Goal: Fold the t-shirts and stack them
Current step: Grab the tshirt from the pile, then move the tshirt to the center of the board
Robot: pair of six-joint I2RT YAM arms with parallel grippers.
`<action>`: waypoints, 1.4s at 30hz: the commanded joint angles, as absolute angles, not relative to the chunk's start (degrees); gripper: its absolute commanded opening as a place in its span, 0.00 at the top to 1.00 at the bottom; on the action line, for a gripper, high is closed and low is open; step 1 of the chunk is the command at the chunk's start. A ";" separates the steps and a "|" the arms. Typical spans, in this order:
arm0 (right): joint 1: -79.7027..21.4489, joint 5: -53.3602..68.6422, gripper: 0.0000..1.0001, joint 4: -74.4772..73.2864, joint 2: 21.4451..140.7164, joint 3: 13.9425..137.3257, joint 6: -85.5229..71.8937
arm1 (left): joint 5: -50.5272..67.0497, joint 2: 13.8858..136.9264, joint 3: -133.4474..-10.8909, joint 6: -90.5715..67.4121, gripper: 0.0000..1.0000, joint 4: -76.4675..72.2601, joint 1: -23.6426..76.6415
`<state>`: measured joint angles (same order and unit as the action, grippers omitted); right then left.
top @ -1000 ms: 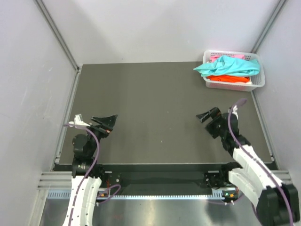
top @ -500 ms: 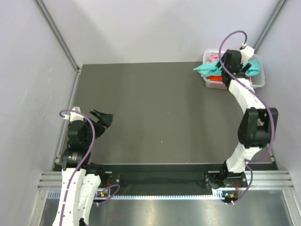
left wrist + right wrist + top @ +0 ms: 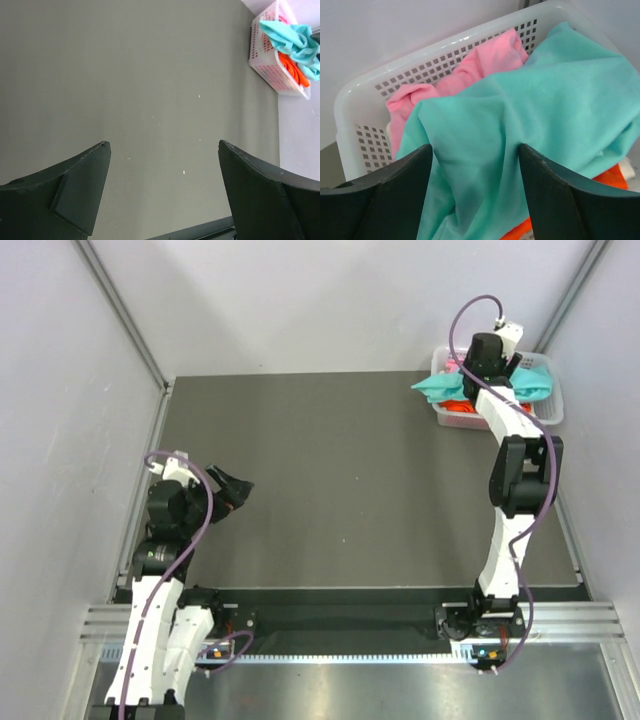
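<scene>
A teal t-shirt (image 3: 530, 120) lies crumpled on top in the white lattice basket (image 3: 370, 95), over a pink t-shirt (image 3: 480, 65) and an orange t-shirt (image 3: 615, 177). My right gripper (image 3: 475, 150) is open, its fingers on either side of a teal fold, right above it. In the top view the right arm reaches to the basket (image 3: 545, 415) and the teal shirt (image 3: 435, 387) hangs over its left rim. My left gripper (image 3: 162, 145) is open and empty above the bare dark mat, at the left (image 3: 232, 490).
The dark grey mat (image 3: 340, 470) covers the table between grey walls. The basket stands in the far right corner, also seen in the left wrist view (image 3: 267, 62). A metal rail runs along the near edge (image 3: 340, 620).
My right arm has stretched from the near right of the mat up to the basket and now hovers over the teal shirt. The left gripper shifted slightly and stays open.
</scene>
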<state>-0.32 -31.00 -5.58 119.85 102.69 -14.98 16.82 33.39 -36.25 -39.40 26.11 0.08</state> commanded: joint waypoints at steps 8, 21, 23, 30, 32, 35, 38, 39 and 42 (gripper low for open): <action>1.76 -28.83 0.86 -6.06 127.09 119.07 -9.86 | 18.02 38.23 -41.39 -35.95 0.18 26.45 -0.18; -6.75 -22.68 1.00 1.04 107.77 131.66 -4.92 | 20.74 42.18 -47.98 -40.69 0.19 27.51 -0.18; -10.17 -21.71 1.00 1.40 103.91 131.49 -5.62 | 21.27 43.58 -49.91 -41.57 0.16 28.30 -0.18; -23.70 -18.20 1.00 0.18 92.30 124.31 -10.36 | 24.08 45.18 -56.76 -41.06 0.08 31.64 -0.18; -27.66 -16.18 1.00 -2.89 87.31 115.82 -12.03 | 22.94 44.83 -58.35 -39.91 0.08 33.57 -0.18; -31.01 -6.63 0.88 -4.39 79.75 98.96 -17.04 | 21.71 44.91 -62.48 -37.53 0.08 37.52 -0.18; -35.13 10.77 0.33 -10.44 74.82 84.10 -20.47 | 19.87 44.91 -66.09 -37.09 0.08 42.25 -0.26; -36.72 13.86 0.21 -12.63 73.75 80.11 -20.74 | 19.60 44.74 -66.96 -37.44 0.08 43.06 -0.18; -40.51 16.00 0.00 -20.65 67.61 63.85 -21.79 | 20.47 45.17 -66.10 -39.71 0.11 44.64 -0.18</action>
<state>-37.12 5.45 -7.75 70.17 76.27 -18.35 20.73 45.21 -65.28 -38.98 39.83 0.08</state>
